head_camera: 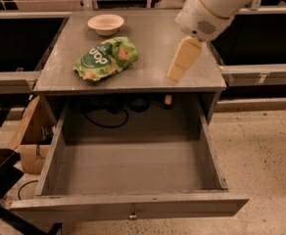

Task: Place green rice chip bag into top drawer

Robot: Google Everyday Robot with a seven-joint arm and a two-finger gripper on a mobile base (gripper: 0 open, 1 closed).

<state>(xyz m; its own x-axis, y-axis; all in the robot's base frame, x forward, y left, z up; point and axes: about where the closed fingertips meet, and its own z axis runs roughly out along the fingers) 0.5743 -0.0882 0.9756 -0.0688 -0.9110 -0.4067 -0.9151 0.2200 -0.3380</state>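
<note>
A crinkly bright green rice chip bag lies left on the flat grey surface, near a round cream bowl. Below, the shallow grey top drawer stands open. From far right, a white arm slants its cream pincer down; open or closed, I cannot tell.

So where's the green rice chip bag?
The green rice chip bag lies left on the cabinet top, beside the cream bowl; the gripper hovers to its right.

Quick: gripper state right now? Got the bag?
Gripper: open or shut cannot be told; over the cabinet top's right side, holding nothing.
Bag lies on the top, apart from it.
</note>
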